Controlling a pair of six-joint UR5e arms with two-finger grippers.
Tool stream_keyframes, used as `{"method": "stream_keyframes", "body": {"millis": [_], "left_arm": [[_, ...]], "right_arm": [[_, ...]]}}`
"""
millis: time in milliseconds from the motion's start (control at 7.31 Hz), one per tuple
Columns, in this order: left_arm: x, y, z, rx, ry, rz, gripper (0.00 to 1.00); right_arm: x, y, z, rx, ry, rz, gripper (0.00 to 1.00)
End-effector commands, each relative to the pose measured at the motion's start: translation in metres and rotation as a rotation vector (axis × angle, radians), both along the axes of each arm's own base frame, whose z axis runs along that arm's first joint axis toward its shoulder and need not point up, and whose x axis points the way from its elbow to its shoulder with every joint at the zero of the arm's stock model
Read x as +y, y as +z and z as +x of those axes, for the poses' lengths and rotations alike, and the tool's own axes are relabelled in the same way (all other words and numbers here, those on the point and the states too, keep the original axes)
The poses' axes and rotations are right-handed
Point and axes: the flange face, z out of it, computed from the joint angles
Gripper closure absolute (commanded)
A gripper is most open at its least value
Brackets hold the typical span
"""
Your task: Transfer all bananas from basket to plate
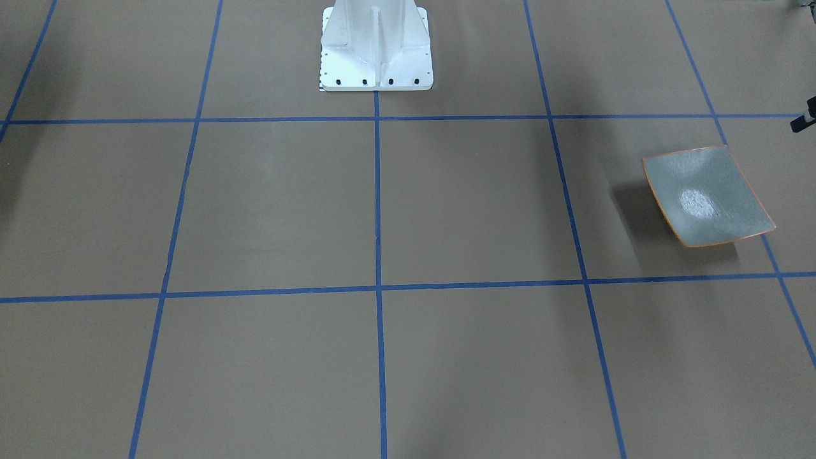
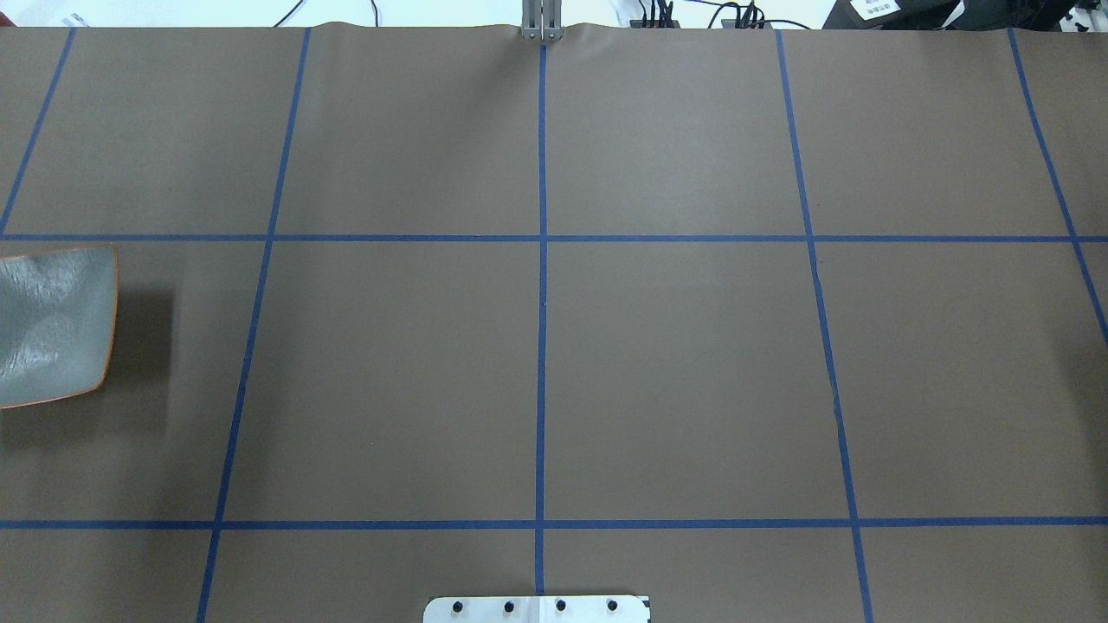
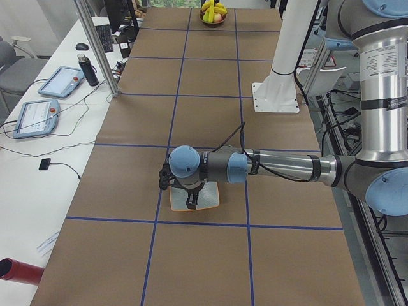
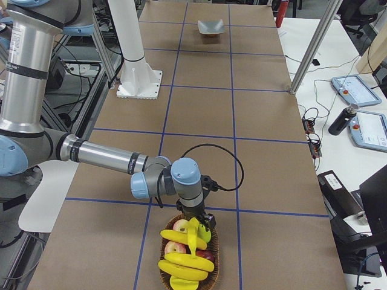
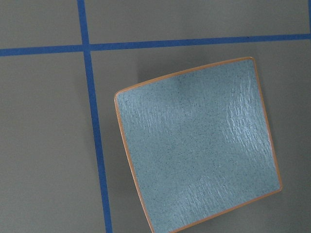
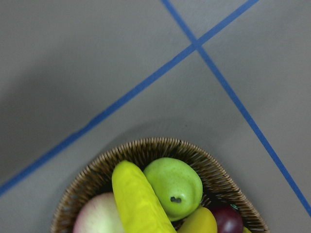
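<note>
Table (image 2: pixel 692 389): brown cover with a blue tape grid. The basket stands at the end on the robot's right and the plate at the end on its left, well apart.
Left arm: reaches out low, and the left gripper (image 3: pixel 191 203) hangs over the plate. I cannot tell how its jaws stand.
Right arm: stretched out, with the right gripper (image 4: pixel 204 222) just over the basket. 1 banana (image 4: pixel 192 235) lies across the other fruit right beneath it. It is not gripped yet.
Basket (image 6: pixel 146 144): woven wicker, and it holds every fruit in view.
Plate (image 5: pixel 197 145): bare, 0 bananas on it.
Bananas (image 4: pixel 184 260): several lie stacked in the basket, across the other fruit.
Other fruit: apples (image 4: pixel 180 226), 1 green pear (image 6: pixel 174 187) and 1 dark plum (image 6: pixel 228 218), none of them part of the task.
Progress: my reading is that the job is at its very start, with the 1st pick not yet in hand and every transfer left to do.
</note>
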Motion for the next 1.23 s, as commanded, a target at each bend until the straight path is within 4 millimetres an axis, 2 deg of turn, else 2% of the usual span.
{"method": "stream_keyframes", "body": {"millis": [0,137,274,411,547,958,1095], "left_arm": [[0.001,0.002,0.0,0.001,0.001,-0.003,0.0],[0.001,0.002,0.0,0.0,0.0,-0.006,0.0],[0.001,0.004,0.0,0.0,0.001,-0.008,0.0],[0.001,0.005,0.0,0.0,0.001,-0.011,0.0],[0.001,0.006,0.0,0.0,0.001,-0.012,0.0],[0.001,0.006,0.0,0.0,0.001,-0.012,0.0],[0.001,0.006,0.0,0.0,0.001,-0.012,0.0]], "right_arm": [[0.006,0.03,0.001,0.017,-0.077,-0.011,0.03],[0.007,0.035,0.0,0.014,-0.077,-0.019,0.12],[-0.003,0.03,0.0,0.029,-0.085,-0.001,0.63],[-0.01,0.026,-0.002,0.031,-0.092,0.009,1.0],[-0.016,0.021,-0.003,0.031,-0.095,0.02,1.0],[-0.017,0.016,-0.003,0.031,-0.097,0.033,1.0],[-0.02,0.005,-0.003,0.027,-0.097,0.053,1.0]]}}
